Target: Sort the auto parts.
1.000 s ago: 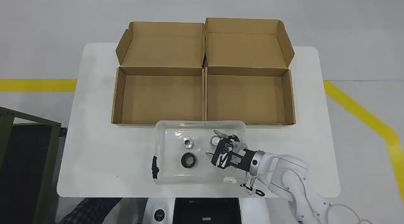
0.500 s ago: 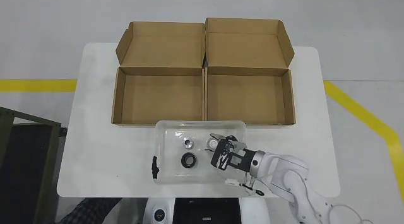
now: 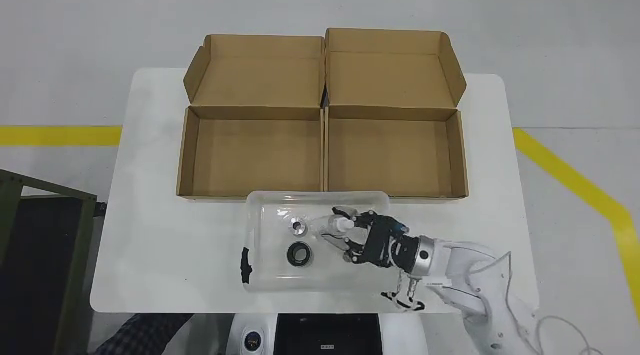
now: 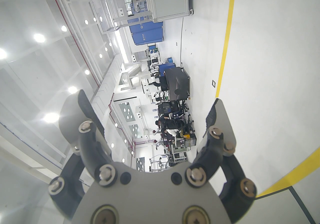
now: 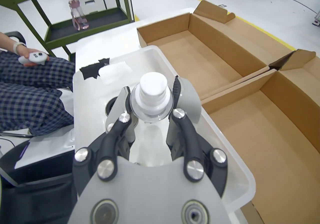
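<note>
At the near edge of the table, the right pincer [image 5: 151, 90] gripped a white stepped part [image 5: 153, 83] by its sides and held it over the clear bin [image 3: 316, 195]. Inside the bin, a black ring [image 3: 299, 252] and a small metal part [image 3: 297, 225] lay near each other. Behind the bin, the left cardboard box [image 3: 250, 155] and the right cardboard box [image 3: 395, 155] stood touching side by side. The left pincer [image 4: 150, 101] was spread wide and held nothing.

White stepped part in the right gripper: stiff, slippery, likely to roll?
Likely rigid: the white stepped part holds its round shape in the shut right gripper. Its glossy flange looks smooth, so it may slip. Round all over, it would probably roll if laid sideways.
</note>
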Motion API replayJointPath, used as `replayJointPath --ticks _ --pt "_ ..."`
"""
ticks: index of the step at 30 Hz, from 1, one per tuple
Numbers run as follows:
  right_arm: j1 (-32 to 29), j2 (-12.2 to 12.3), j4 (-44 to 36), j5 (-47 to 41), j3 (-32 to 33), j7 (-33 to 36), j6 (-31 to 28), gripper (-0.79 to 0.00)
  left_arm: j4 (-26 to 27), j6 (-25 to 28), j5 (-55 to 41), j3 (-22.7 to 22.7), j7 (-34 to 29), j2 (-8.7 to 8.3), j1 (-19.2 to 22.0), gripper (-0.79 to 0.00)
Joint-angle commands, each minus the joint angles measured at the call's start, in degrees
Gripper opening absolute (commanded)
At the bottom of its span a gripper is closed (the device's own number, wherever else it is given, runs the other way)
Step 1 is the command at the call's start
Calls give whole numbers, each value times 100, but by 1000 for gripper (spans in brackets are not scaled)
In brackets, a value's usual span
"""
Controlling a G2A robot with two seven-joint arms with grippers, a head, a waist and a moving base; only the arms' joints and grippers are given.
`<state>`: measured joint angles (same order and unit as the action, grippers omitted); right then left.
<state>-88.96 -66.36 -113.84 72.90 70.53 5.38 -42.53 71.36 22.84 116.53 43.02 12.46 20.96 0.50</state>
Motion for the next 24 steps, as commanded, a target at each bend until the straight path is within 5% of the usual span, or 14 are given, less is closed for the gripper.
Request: replayJointPath --ticks 1,24 --pt "9 7 31 -297 77 -94 -27 -785 0 0 0 0 0 0 0 0" --pt "95 47 519 -3090 775 -624 71 -785 0 0 0 0 0 0 0 0"
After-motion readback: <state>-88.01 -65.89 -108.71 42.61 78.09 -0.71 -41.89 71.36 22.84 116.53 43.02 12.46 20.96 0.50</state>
